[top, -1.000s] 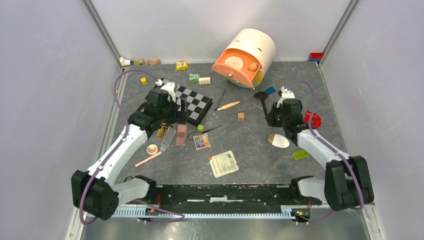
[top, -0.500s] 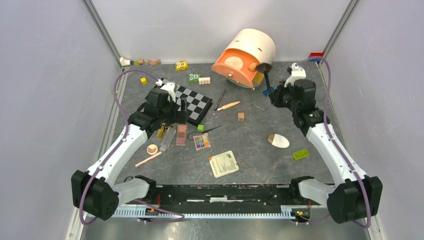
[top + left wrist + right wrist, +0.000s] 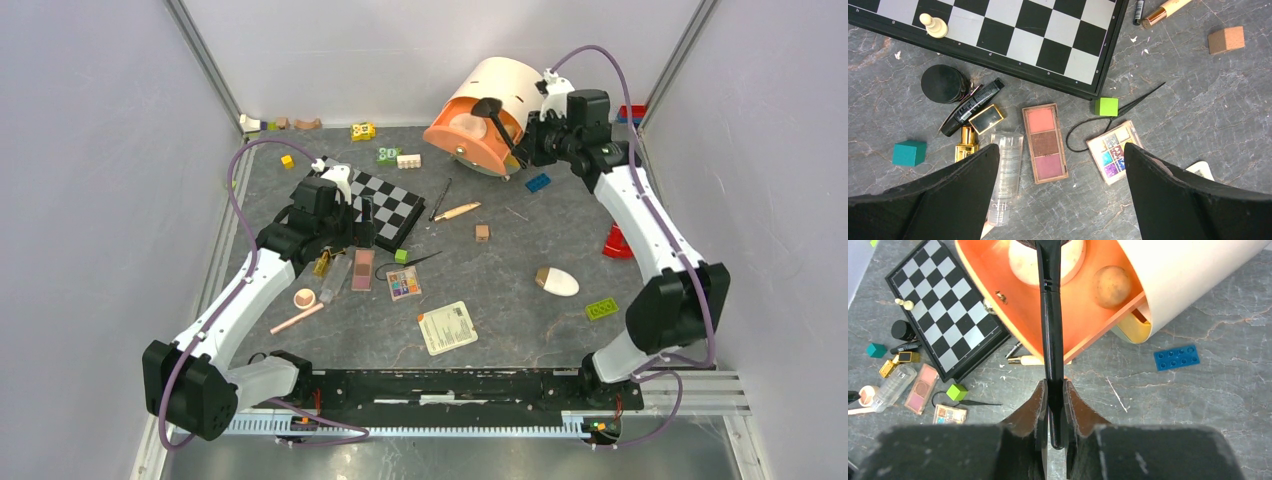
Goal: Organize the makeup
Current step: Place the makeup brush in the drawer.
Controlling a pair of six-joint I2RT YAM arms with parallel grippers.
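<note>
White arms (image 3: pixel 225 310) with black joints, black jaws, purple cables (image 3: pixel 231 190).

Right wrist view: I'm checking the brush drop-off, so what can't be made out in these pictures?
- Brush head: right wrist view, cut off by the top edge; top view too small to show whether it touches the case.
- Case interior: deeper part hidden by its cream shell, both views.
</note>
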